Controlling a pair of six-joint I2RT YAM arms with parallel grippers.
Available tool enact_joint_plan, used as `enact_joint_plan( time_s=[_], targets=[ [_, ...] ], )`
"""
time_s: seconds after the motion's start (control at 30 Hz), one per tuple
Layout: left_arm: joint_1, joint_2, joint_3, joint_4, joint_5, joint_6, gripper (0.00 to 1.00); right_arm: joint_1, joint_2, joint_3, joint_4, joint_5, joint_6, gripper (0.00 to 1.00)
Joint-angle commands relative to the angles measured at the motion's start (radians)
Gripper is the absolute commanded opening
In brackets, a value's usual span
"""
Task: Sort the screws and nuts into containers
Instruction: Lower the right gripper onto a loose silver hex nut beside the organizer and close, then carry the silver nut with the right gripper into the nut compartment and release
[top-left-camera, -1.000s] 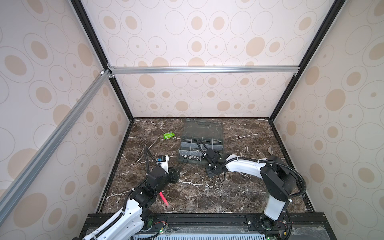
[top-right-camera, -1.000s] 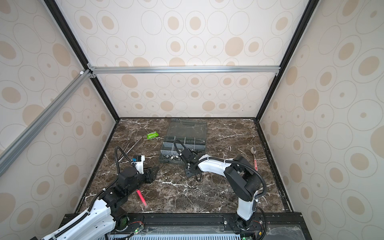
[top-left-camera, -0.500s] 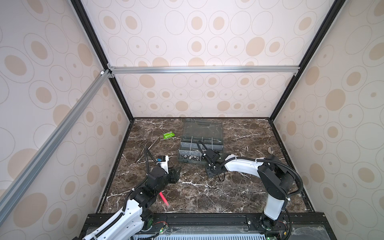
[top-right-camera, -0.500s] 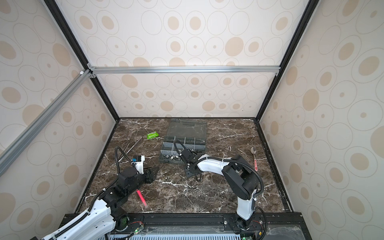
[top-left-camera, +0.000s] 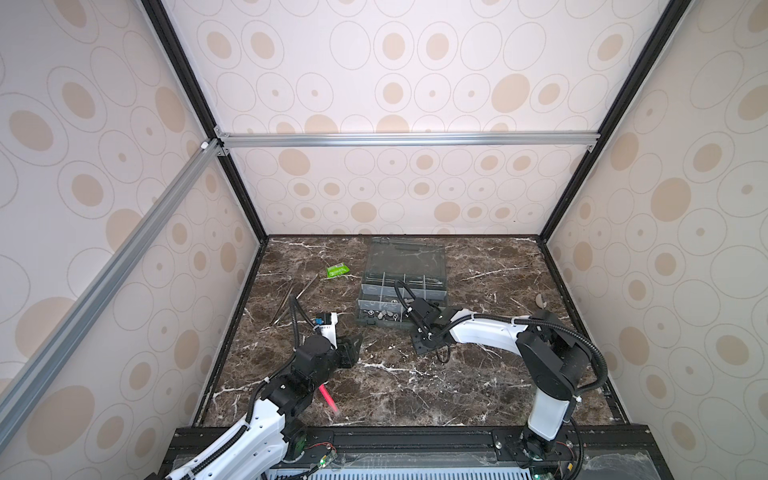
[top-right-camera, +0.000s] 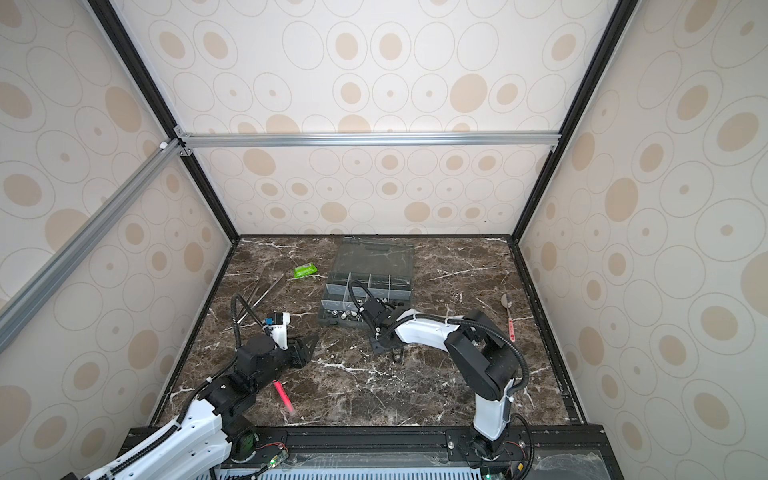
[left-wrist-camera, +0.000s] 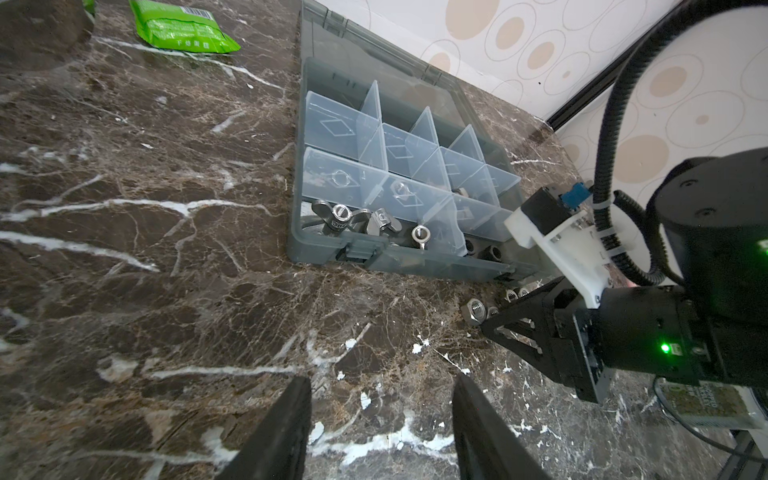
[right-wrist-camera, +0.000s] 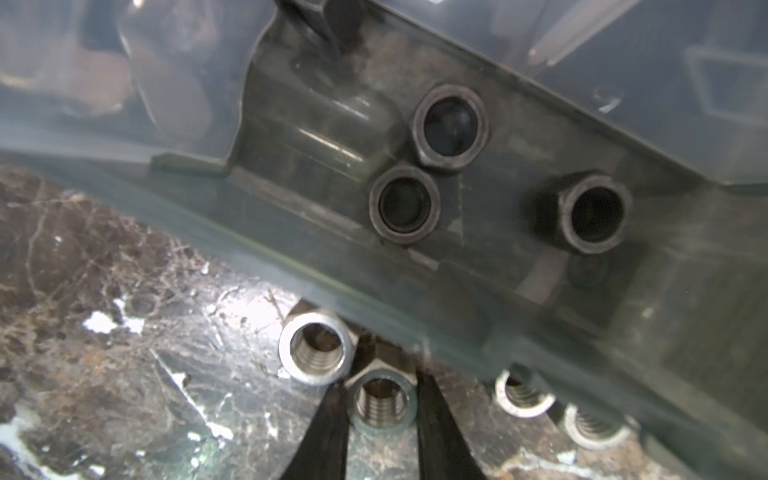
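Surface: dark marble tabletop (top-left-camera: 395, 386), dotted beige walls round it.
Box: grey organiser box (left-wrist-camera: 419, 268), far centre, lid open.
R jaws: low by box's near-right corner, clamped on a silver nut (right-wrist-camera: 382, 405) that sits on tabletop just beside box's near wall.
Loose nuts (right-wrist-camera: 316, 349): 3 more silver, same strip.
In box: black nuts (right-wrist-camera: 451, 126), near-row compartment; wing nuts (left-wrist-camera: 340, 216), near-left compartment.
L jaws: apart, nothing between, over bare tabletop near-left of box.
Misc: green packet (top-left-camera: 336, 271), tweezers (top-left-camera: 286, 303) far left; pink pen (top-left-camera: 328, 398) near left.
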Motion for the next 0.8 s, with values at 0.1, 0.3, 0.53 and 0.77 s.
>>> enact_joint_plan(
  time_s=[0.1, 0.3, 0.53, 0.77],
  targets=[
    [0.010, -0.010, -0.003, -0.001, -0.009, -0.018, 0.55, 0.036, -0.060, -0.041, -0.022, 0.010, 0.046, 0.23],
    [0.009, -0.017, -0.007, -0.004, -0.014, -0.017, 0.55, 0.046, -0.102, -0.025, -0.058, 0.020, 0.040, 0.23],
    [0.010, -0.029, -0.010, -0.006, -0.026, -0.013, 0.55, 0.036, -0.112, 0.116, -0.104, 0.054, -0.035, 0.23],
    [0.010, -0.049, -0.011, -0.010, -0.007, -0.019, 0.55, -0.003, 0.007, 0.368, -0.140, 0.023, -0.115, 0.23]
  ],
)
